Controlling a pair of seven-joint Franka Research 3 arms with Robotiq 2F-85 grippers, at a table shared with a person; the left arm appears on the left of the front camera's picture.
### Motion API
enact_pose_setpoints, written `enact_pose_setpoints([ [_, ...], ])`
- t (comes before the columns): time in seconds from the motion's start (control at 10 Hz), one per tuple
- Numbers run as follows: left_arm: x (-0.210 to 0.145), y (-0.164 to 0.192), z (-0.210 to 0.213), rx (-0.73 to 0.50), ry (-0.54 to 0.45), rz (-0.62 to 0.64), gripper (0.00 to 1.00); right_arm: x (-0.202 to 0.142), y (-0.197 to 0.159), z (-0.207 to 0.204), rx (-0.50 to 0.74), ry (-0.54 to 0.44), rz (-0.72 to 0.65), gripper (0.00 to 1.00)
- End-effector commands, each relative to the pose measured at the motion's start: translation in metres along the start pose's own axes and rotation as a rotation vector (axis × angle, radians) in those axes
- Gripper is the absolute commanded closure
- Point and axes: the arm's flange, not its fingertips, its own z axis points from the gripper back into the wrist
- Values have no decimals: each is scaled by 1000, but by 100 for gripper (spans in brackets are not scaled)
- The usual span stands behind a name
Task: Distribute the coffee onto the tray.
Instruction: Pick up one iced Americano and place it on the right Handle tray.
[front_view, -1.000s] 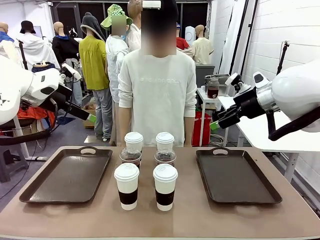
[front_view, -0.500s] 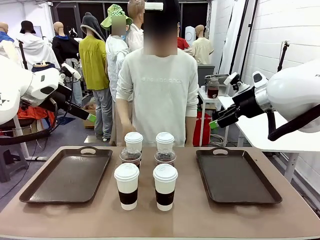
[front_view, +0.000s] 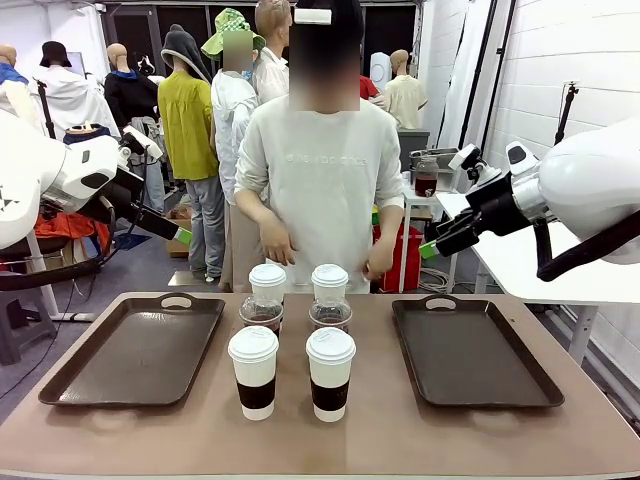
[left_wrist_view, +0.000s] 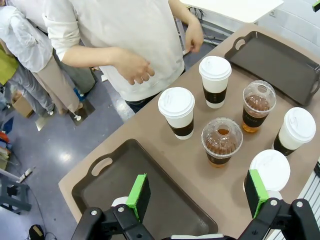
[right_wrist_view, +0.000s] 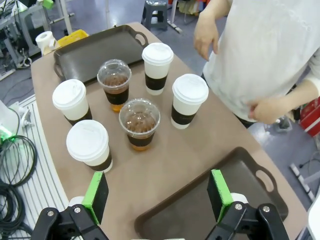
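Note:
Six coffee cups stand mid-table between two dark trays. Two white-lidded paper cups (front_view: 253, 372) (front_view: 330, 373) are nearest me, two clear dome-lidded cups (front_view: 262, 312) (front_view: 330, 313) sit behind them, and two more paper cups (front_view: 268, 280) (front_view: 329, 280) are at the back. My left gripper (front_view: 180, 235) (left_wrist_view: 197, 195) hangs open high above the left tray (front_view: 120, 355) (left_wrist_view: 160, 200). My right gripper (front_view: 430, 248) (right_wrist_view: 157, 195) is open and raised above the right tray (front_view: 475, 355) (right_wrist_view: 200, 200). From the wrists I see a clear cup (left_wrist_view: 221, 141) (right_wrist_view: 140, 122) in the cluster.
A person stands at the far edge, one hand (front_view: 275, 240) and the other hand (front_view: 378, 262) held just above the back cups. Both trays are bare. A white side table (front_view: 520, 265) stands to the right, behind my right arm.
The person's hands have come up into sight above the back cups. Both arms have stayed almost still.

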Motion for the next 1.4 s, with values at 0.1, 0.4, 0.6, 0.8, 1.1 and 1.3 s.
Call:
enact_pose_setpoints([
  [0.1, 0, 1, 0, -4, -3, -3, 0, -2, -2, -1, 22, -15, 5, 0],
  [0.4, 0, 1, 0, -4, -3, -3, 0, -2, -2, -1, 22, -15, 5, 0],
  [0.6, 0, 1, 0, -4, -3, -3, 0, -2, -2, -1, 22, -15, 5, 0],
  [0.8, 0, 1, 0, -4, -3, -3, 0, -2, -2, -1, 22, -15, 5, 0],
  [1.1, 0, 1, 0, -4, -3, -3, 0, 0, 0, 0, 0, 0, 0, 0],
  [1.3, 0, 1, 0, -4, -3, -3, 0, 12, -18, -6, 59, 2, 88, 0],
])
